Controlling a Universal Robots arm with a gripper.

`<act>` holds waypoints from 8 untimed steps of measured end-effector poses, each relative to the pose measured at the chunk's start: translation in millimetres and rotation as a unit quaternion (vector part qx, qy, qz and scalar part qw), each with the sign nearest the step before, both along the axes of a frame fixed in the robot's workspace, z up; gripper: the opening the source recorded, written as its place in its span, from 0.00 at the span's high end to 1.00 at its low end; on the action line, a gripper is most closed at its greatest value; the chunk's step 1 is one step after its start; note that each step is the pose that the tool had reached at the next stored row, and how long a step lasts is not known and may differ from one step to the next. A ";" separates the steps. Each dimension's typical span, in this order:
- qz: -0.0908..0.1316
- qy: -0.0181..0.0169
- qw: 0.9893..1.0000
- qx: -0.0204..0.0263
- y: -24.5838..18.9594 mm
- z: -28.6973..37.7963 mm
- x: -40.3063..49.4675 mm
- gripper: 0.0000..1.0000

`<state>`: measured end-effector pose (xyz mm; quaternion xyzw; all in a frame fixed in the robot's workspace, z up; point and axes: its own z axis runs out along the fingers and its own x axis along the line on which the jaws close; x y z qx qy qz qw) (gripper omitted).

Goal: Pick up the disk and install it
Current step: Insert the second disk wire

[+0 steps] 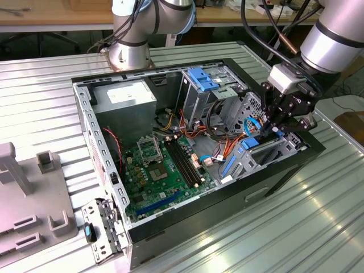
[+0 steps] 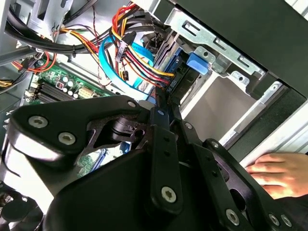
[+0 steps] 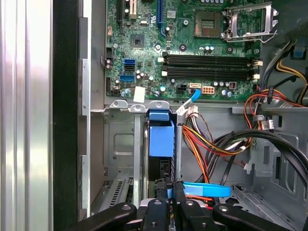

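Observation:
The disk (image 3: 161,137) stands on edge in the drive bay at the front corner of the open computer case (image 1: 284,170), its bright blue rail facing the first wrist camera. The second wrist view shows its dark end and blue tab (image 2: 195,62) among the cables. My gripper (image 3: 173,185) hangs over that bay at the exterior view's right (image 1: 272,132). Its black fingers are nearly shut, with a narrow gap in the first wrist view. The fingertips (image 2: 161,103) rest against the disk's near end, and whether they pinch any part of it is hidden.
A grey power-supply box (image 1: 125,96) and green motherboard (image 1: 165,165) fill the case. Red, yellow and blue cables (image 3: 211,144) crowd the bay. A person's hand (image 2: 276,173) rests outside the case wall. A grey fixture (image 1: 28,199) sits on the ribbed table.

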<state>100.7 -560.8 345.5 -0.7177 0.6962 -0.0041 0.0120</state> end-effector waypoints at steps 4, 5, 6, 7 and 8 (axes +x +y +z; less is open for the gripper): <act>0.000 0.000 1.000 0.000 0.0 -1.8 0.1 0.84; 0.000 0.000 1.000 0.000 0.0 -2.7 0.1 0.84; 0.000 0.000 1.000 0.001 0.0 -3.4 0.1 0.84; 0.000 0.000 1.000 0.001 0.0 -4.2 0.1 0.84; 0.000 0.000 1.000 0.001 0.0 -5.5 0.1 0.84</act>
